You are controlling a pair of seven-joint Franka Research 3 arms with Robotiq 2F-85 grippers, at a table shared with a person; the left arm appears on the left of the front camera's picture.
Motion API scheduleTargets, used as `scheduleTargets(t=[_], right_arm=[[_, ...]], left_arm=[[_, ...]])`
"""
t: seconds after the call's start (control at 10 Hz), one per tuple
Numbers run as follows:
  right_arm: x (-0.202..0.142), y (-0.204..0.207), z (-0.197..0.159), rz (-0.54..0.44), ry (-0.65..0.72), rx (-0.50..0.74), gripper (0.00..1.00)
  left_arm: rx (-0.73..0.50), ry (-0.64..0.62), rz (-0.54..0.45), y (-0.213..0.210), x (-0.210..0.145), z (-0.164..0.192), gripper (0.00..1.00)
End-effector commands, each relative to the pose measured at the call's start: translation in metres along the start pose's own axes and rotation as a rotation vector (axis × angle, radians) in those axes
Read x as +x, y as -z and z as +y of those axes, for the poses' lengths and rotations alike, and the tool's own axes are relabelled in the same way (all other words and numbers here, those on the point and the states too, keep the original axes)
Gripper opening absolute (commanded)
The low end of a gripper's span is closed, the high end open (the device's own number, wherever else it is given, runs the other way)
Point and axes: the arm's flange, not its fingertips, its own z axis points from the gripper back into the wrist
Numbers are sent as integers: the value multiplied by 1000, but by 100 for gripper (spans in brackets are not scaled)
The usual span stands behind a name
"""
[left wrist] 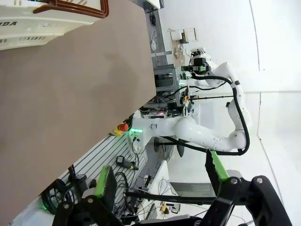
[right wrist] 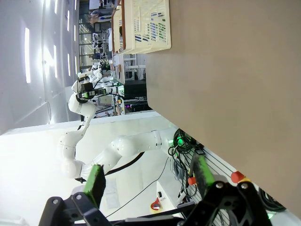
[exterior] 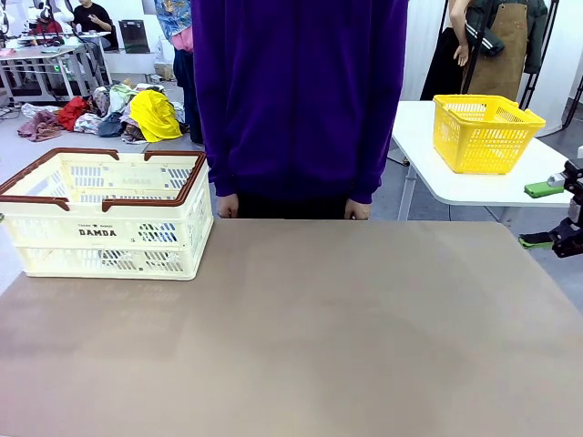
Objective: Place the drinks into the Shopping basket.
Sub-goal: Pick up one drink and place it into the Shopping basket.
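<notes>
Basket (exterior: pixel 109 228) at the table's (exterior: pixel 301 337) far left corner, cream slotted plastic with brown rim and handles, stands with nothing visible inside; no cans are on the tabletop. Behind the middle of the far edge a person in a purple top waits, both hands (exterior: pixel 227 207) resting at the table's rim. At the right edge the right gripper (exterior: pixel 554 215) hangs off the table's side, jaws spread and empty. The left gripper (left wrist: pixel 160 181), seen from its own wrist, is likewise released with nothing between the fingers. Slim metal cans would likely be light, rigid and somewhat slick; a grasp across the mid-body, pads on opposite sides, looks safest. On another table behind sits a yellow basket (exterior: pixel 485 132).
</notes>
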Motion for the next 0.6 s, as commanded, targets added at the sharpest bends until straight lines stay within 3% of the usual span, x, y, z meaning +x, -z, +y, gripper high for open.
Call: scheduleTargets(t=[0.0, 0.5], right_arm=[[0, 0, 4, -2, 10, 11, 100], [0, 0, 4, -2, 10, 11, 100]], left_arm=[[-15, -15, -1, 4, -3, -3, 100], [-15, -15, -1, 4, -3, -3, 100]])
